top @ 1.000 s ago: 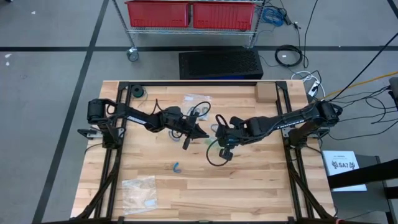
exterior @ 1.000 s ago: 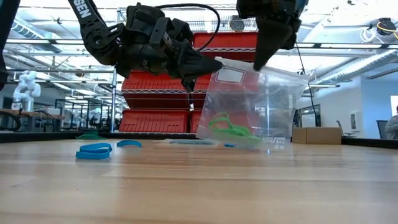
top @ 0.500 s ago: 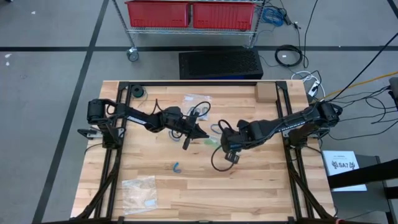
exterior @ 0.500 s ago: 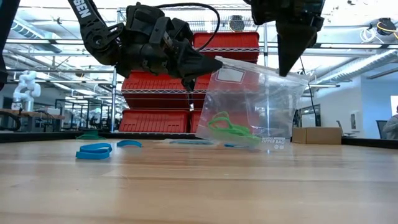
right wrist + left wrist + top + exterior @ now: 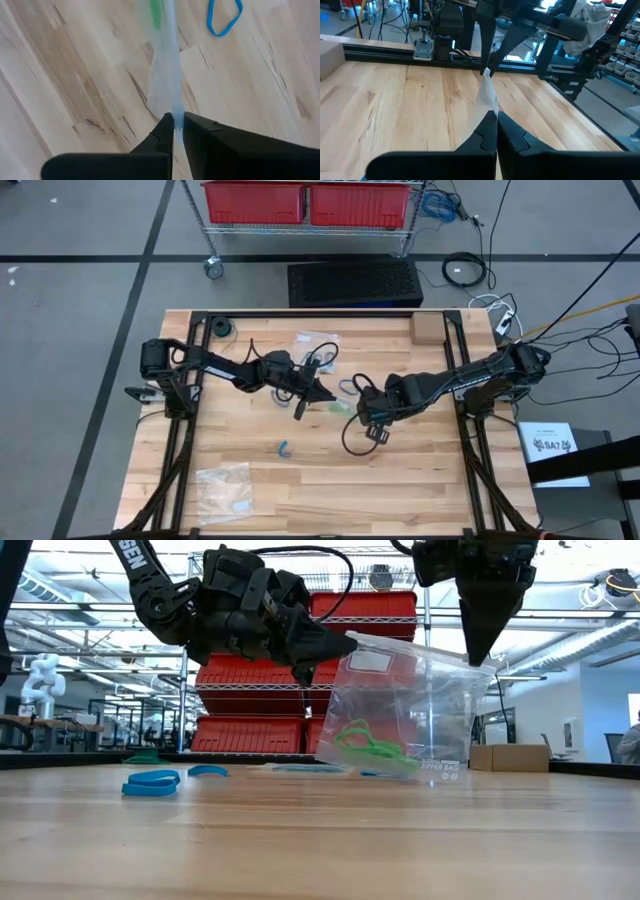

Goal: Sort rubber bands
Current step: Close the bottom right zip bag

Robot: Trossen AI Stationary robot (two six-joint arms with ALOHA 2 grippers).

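— High view first: what's biggest?
— Wood table [image 5: 400,480], both arms reaching toward the middle. Red bins on a wire rack [image 5: 310,202] beyond the far edge, small cardboard box [image 5: 426,329] at the far right corner.
— And btwn the arms?
— Clear zip bag [image 5: 405,710], held up off the wood by its top edge. Left gripper [image 5: 335,643] is pinched shut on one top corner; right gripper [image 5: 482,652] comes down from above, fingers clamped on the other. Right wrist cam shows the film squeezed btwn its two fingers [image 5: 162,131]. Left wrist cam: own fingers closed w/ the bag edge running out to the right gripper [image 5: 487,70].
— Anything inside the bag?
— Green bands [image 5: 368,748], bunched at the bottom, approx. resting at table level.
— Other bags?
— Yes, a 2nd clear bag [image 5: 224,484] lies flat near the front left, a 3rd [image 5: 316,340] flat near the far edge.
— Loose bands?
— Blue bands [image 5: 152,781] on the wood left of the held bag in the low view, one more blue loop [image 5: 208,770] just beside. From above, a blue one [image 5: 285,448] sits in front of the left gripper. The dark green thing at the far left edge is a roll, not bands.
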